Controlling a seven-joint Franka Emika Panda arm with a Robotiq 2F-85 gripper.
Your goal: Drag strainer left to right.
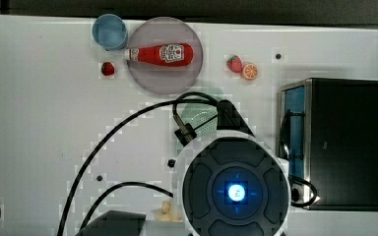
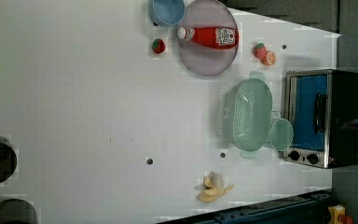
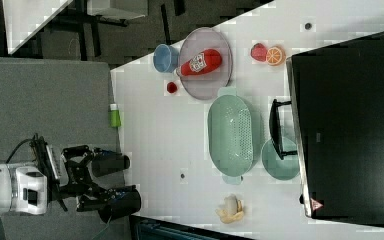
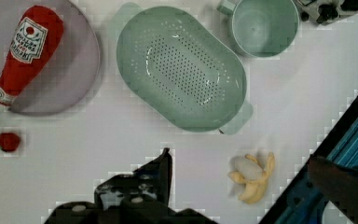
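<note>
strainer: pale green oblong plastic colander (image 2: 248,115), sitting flat on the white table (image 2: 98,116), open side up. In the left view it's between the grey plate (image 2: 207,65) and the mint mug (image 2: 280,134), just beside the toaster oven (image 2: 321,119). Looks like it's touching or nearly touching the mug, can't say which.

gripper: the gripper (image 3: 107,182) is spread wide with nothing in it, well clear of the strainer, off by the table edge in the right view.

weight guess: thin plastic, full of holes, so probably super light. It'll slide easily on that smooth tabletop, maybe too easily, and could spin if pushed off-centre.

stiffness guess: the rim (image 4: 130,79) looks rigid enough, the walls might flex a bit under a pinch. Not fragile.

where to grab: I'd go for the long rim, one finger inside the bowl and one outside, somewhere mid-length so it drags straight. The small end tab (image 4: 237,122) is another option, but it'd likely swing around from there.

neighbours: ketchup bottle (image 4: 24,51) lies on the plate, peeled banana (image 4: 251,177) sits near the table edge, a little way off from the strainer. The mug is the one to watch since it's right up against the strainer.
</note>
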